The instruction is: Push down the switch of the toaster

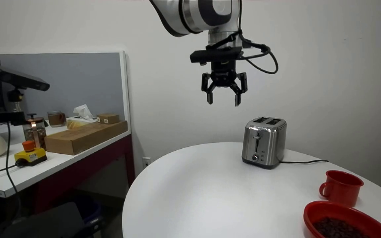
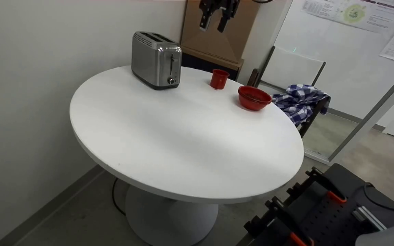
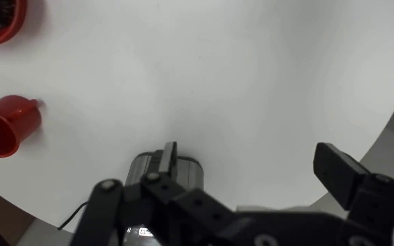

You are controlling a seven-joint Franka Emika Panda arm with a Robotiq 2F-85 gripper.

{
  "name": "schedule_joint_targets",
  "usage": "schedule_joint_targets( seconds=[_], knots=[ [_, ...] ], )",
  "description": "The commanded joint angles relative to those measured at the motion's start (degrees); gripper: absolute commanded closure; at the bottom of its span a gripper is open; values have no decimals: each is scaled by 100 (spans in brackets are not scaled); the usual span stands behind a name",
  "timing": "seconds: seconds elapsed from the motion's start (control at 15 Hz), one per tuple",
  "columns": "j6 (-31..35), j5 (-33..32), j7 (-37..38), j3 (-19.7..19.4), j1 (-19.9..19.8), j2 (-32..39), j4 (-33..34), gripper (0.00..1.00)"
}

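Observation:
The shiny silver toaster [image 1: 276,145] stands upright near the back edge of the round white table, its slots facing up. On its narrow end face the small switch [image 1: 257,137] sits near the top of its vertical slot, above a round knob; it shows there again as the switch [image 2: 173,59]. My gripper [image 1: 224,99] hangs high above the table, apart from the toaster and higher than its top. Its jaws stand wide with nothing between them. In the wrist view the gripper [image 3: 247,155] partly covers the toaster [image 3: 194,172], and the switch cannot be made out.
A red cup [image 1: 344,190] and a red bowl [image 2: 253,102] with dark contents share the white table [image 1: 190,191] with the toaster. A black cord [image 1: 304,162] runs from the toaster to the table edge. The wall [image 1: 177,99] rises close behind.

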Motion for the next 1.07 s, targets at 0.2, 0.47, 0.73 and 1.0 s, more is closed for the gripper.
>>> schedule_joint_targets(
  seconds=[0.2, 0.47, 0.73, 1.0],
  knots=[
    [-15, -563, -71, -44, -120, 1516, 1598, 0],
    [390, -767, -9, -67, -124, 2212, 2279, 29],
    [1176, -707, 52, -30, -127, 2758, 2775, 52],
    [2001, -763, 169, -89, -63, 3203, 3070, 83]
  ],
)
